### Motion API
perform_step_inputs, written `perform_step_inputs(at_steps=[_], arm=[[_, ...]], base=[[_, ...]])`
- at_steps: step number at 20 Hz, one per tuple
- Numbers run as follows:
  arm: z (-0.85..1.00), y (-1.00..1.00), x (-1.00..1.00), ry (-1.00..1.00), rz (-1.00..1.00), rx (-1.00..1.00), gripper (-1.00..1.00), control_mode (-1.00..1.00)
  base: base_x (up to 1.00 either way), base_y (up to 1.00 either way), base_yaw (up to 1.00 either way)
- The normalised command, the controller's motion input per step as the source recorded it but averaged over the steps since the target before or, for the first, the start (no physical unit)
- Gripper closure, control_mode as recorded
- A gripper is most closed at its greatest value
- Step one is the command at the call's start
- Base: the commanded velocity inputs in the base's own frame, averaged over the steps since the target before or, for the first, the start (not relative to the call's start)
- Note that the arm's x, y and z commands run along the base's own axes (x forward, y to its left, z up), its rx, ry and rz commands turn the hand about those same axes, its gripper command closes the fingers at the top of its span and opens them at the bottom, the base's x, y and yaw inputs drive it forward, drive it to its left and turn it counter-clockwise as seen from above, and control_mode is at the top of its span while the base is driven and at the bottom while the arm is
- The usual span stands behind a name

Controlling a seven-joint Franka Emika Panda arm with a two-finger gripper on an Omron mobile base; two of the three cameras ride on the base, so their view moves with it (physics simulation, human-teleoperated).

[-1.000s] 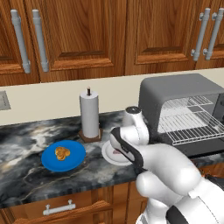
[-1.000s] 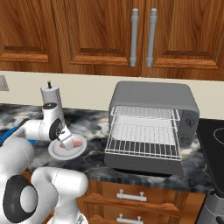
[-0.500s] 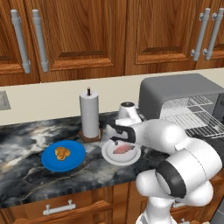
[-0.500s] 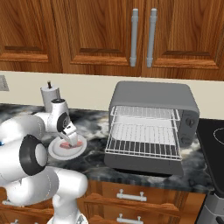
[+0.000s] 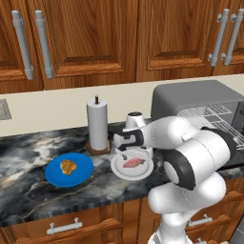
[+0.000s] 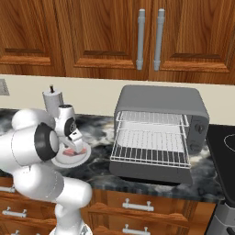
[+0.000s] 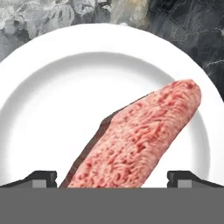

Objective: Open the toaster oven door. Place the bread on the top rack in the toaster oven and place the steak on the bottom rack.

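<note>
The steak (image 7: 144,140), a pink-red slab, lies on a white plate (image 7: 57,109) on the dark marble counter. My gripper (image 7: 116,179) hangs open just above it, one fingertip on each side of the steak's near end, not touching. From the base views the gripper (image 5: 131,152) points down over the steak (image 5: 133,163) and the steak (image 6: 69,152). The golden bread (image 5: 67,166) sits on a blue plate (image 5: 81,177) to the left. The toaster oven (image 6: 160,98) stands open at the right, its door (image 6: 151,173) folded down, with the top rack (image 6: 153,120) and the bottom rack (image 6: 151,147) bare.
A white paper-towel roll (image 5: 97,126) stands just behind the white plate (image 5: 121,172). Wooden wall cabinets hang above the counter. A dark stove edge (image 6: 225,151) lies right of the oven.
The arm has swung round and the hand has turned and shifted slightly, still low over the white plate and the steak, jaws still wide. Plates, bread and oven have not moved.
</note>
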Motion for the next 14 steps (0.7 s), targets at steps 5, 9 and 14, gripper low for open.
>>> perform_step_inputs(at_steps=[5,9,14], arm=[[-0.16,-0.02,0.05,0.01,-0.02,0.00,-1.00,-1.00],[-0.17,-0.03,0.02,0.00,-0.05,-0.01,-1.00,-1.00],[-0.05,-0.04,0.08,0.00,-0.05,0.00,-1.00,-1.00]], base=[[0.00,0.00,0.00],[0.00,0.00,0.00],[0.00,0.00,0.00]])
